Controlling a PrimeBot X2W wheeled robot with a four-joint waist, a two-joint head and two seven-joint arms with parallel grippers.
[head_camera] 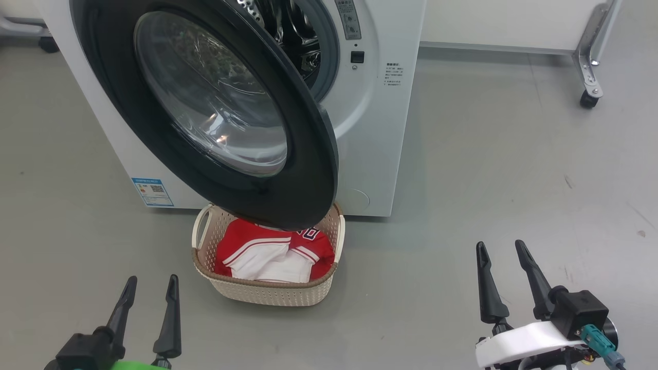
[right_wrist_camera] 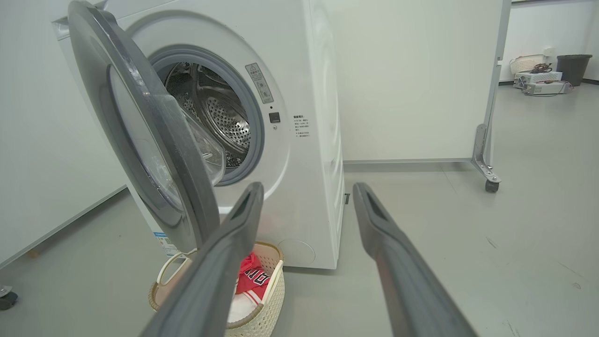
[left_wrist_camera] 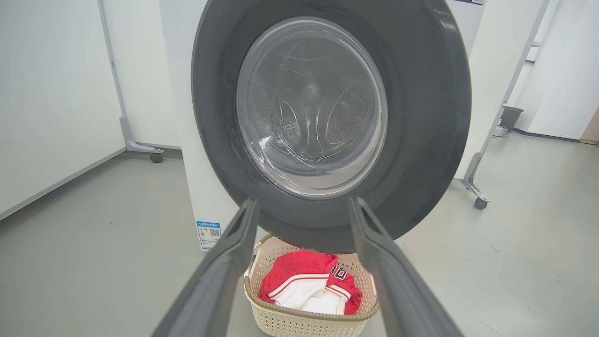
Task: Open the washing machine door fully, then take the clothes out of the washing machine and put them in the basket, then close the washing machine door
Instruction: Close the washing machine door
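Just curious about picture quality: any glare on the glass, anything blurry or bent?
Head view: bright glints on the washing machine door glass. Left wrist view: the left hand has big, soft-edged fingers. Right wrist view: the washing machine side edge bows slightly.

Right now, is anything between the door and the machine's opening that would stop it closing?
Nothing visible. The gap between door and opening looks free; the basket with the clothes sits lower, under the door's edge.
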